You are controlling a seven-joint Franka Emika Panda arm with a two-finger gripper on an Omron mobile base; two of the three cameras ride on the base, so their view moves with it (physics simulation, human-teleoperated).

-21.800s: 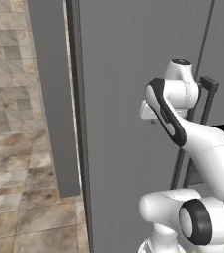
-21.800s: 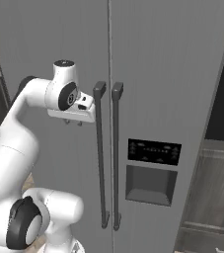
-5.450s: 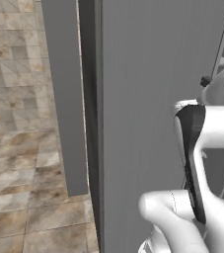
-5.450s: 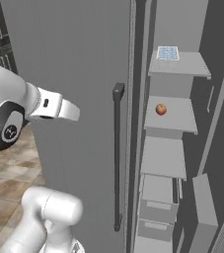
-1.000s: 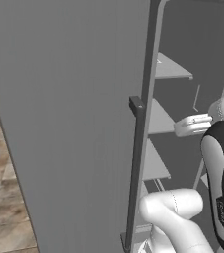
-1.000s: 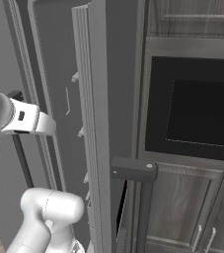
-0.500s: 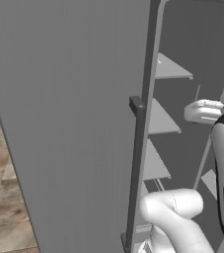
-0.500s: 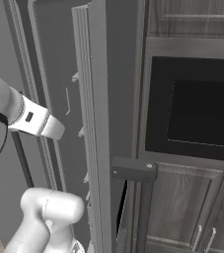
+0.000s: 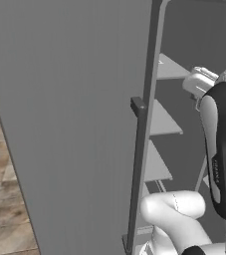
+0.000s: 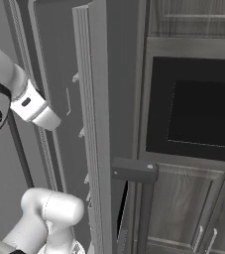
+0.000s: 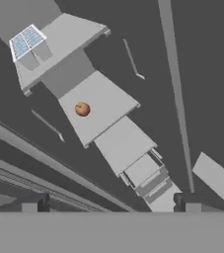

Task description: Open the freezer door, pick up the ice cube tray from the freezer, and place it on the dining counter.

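Observation:
The freezer door stands swung wide open, its dark bar handle facing right, away from my arm. Inside the freezer, the ice cube tray, white with pale blue cells, lies on the top shelf. My gripper is open and empty, well back from the shelves and pointed at the interior, the tray far off toward the upper left of the hand view. In the left base view my white hand hangs in front of the pale shelves. The dining counter is out of view.
A small orange fruit sits on the second shelf, with drawers lower down. The door's edge and its handle bracket stand just right of my arm. Dark cabinets with a built-in black oven lie further right.
My hand has risen in front of the freezer shelves. The door and the base views have not shifted.

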